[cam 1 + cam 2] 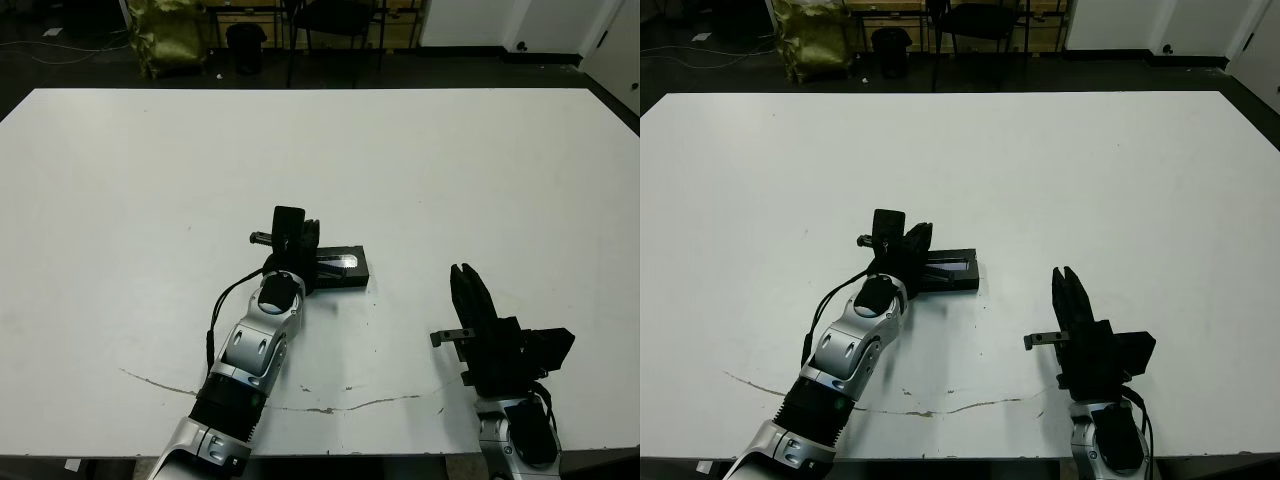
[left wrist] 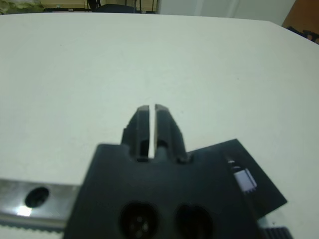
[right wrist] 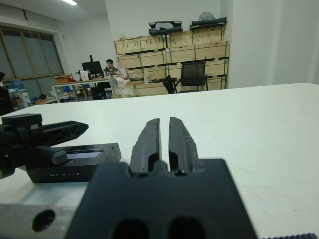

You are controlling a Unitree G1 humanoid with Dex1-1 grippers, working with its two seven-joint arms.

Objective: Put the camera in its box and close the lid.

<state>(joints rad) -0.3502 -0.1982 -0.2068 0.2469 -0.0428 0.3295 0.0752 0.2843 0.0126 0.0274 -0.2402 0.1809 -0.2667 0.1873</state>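
Closed box, lid (image 1: 340,265) on top, lies on the bench (image 1: 420,170) directly under the left jaws (image 1: 300,228), long axis crosswise to them. Both jaws together, empty; right jaws (image 1: 462,275) are together too. Camera not visible.

left gripper (image 2: 149,107) jaws nearly closed, arm reaching forward | right gripper (image 3: 164,122) jaws nearly closed, low
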